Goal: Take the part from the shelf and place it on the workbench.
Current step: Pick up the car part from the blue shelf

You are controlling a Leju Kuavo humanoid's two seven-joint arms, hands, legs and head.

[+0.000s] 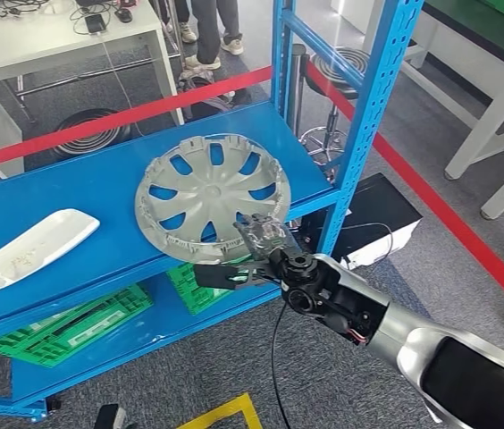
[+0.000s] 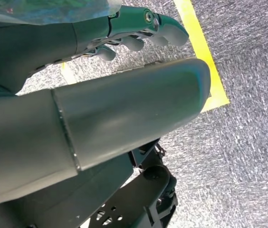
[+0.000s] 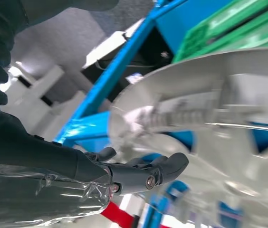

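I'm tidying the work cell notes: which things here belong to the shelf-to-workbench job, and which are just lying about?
Part of the job:
- silver wheel cover on the blue shelf
- right hand, fingers at the cover's near rim

Just lying about:
- white panel on the same shelf level
- green trays on the lower level
- stool behind the shelf
- red barrier belt

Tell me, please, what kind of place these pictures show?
Probably a workshop or robot test area. A blue metal shelf holds a grey wheel cover and a white panel, a red barrier belt runs behind the shelf, yellow tape marks the grey floor, and white workbenches stand nearby.
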